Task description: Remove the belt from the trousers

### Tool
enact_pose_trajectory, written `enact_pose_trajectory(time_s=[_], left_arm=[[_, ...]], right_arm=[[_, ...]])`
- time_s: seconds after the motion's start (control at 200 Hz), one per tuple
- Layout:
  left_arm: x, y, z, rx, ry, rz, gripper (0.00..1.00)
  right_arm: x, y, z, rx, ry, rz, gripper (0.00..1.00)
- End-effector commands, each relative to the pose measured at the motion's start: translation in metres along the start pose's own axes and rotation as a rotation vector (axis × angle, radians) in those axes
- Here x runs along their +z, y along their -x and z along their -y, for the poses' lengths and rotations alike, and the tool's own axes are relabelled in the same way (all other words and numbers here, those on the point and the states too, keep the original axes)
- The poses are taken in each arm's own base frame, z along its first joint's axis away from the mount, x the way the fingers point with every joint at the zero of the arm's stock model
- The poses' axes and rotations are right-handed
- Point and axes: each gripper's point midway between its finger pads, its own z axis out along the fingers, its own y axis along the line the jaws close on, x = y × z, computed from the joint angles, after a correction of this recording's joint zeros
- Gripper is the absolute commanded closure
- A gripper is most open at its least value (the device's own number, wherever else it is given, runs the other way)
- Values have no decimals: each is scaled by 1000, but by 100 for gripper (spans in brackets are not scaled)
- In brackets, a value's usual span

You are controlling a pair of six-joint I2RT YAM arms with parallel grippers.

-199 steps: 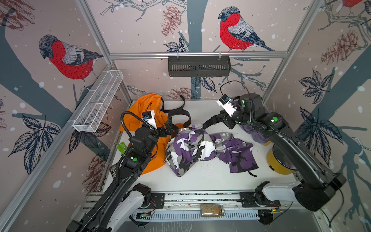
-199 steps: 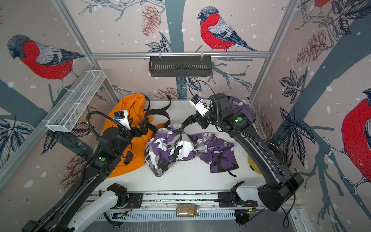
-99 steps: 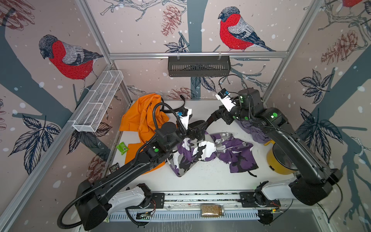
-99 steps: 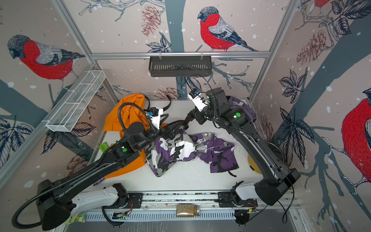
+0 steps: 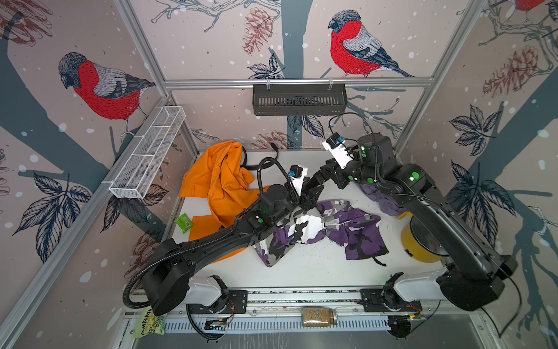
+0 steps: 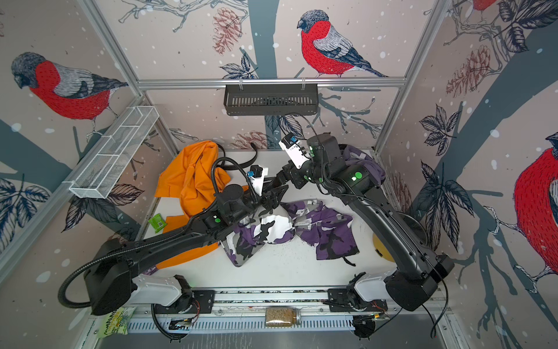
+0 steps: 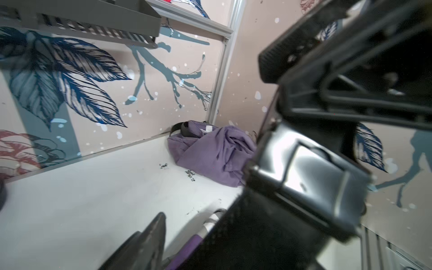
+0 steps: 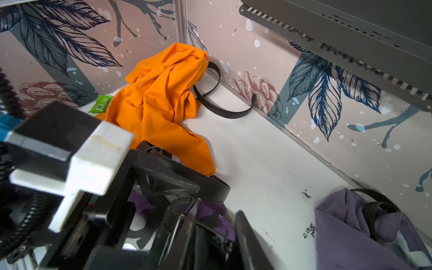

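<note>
Behind the camouflage trousers (image 5: 332,226), orange cloth (image 5: 217,181) overlaps a black belt (image 8: 229,115).

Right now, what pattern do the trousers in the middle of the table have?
The trousers have purple, white and black camouflage, clearest in a top view.

The desk (image 5: 317,266) is viewed steeply from high above in both top views. From low and close, opposite back corners are faced by the wrist views; the purple garment (image 7: 210,152) is shared.

Belt (image 8: 216,187) partly hidden behind left claw (image 5: 312,195)
</note>
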Motion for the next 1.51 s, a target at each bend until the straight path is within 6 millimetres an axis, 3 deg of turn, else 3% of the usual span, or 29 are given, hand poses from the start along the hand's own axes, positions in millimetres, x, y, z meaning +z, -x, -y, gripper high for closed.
enact_pose_trajectory(time_s=[0.0,0.025,0.065,0.14,0.195,0.295,0.445,0.57,0.785,0.956,1.021,1.071,1.096,1.146,1.181,1.261,1.371,1.396,1.501], left_arm=[[-1,29,-12,-8,76,132,73],[-2,31,-12,-10,82,138,84],[-6,36,-14,-17,92,151,100],[-18,45,-12,-6,92,173,100],[-30,53,-9,19,73,192,100],[-50,60,-12,35,51,199,100],[-80,76,-11,32,8,244,100],[-95,90,-1,27,-35,279,100],[-102,92,2,-4,-49,284,100],[-103,96,6,-15,-74,289,100],[-102,99,7,-15,-73,297,100],[-101,102,7,-9,-71,303,100],[-100,103,7,-6,-72,306,100],[-97,108,6,15,-64,313,100],[-92,110,4,35,-52,313,100],[-85,123,-7,53,-38,342,100],[-80,163,-27,77,-29,414,100],[-80,171,-33,84,-20,427,100],[-91,227,-44,127,-2,526,100]], right_arm=[[-3,10,-13,35,50,69,99],[-4,8,-13,44,48,72,94],[-7,3,-8,59,31,71,74],[-14,-10,9,98,-9,63,47],[-34,-13,18,125,-30,94,31],[-50,-25,23,162,-27,107,14],[-44,-57,7,241,54,78,9],[-25,-87,-28,337,236,123,8],[6,-101,-96,378,455,169,6],[38,-113,-113,367,489,121,4],[51,-112,-120,360,509,108,10],[63,-113,-124,354,525,81,26],[69,-116,-124,353,519,60,41],[84,-122,-116,351,475,26,82],[89,-122,-106,346,434,27,99],[88,-110,-72,351,336,79,100],[70,-86,-3,341,166,155,100],[55,-70,9,320,134,202,100],[19,-35,55,263,9,269,100]])
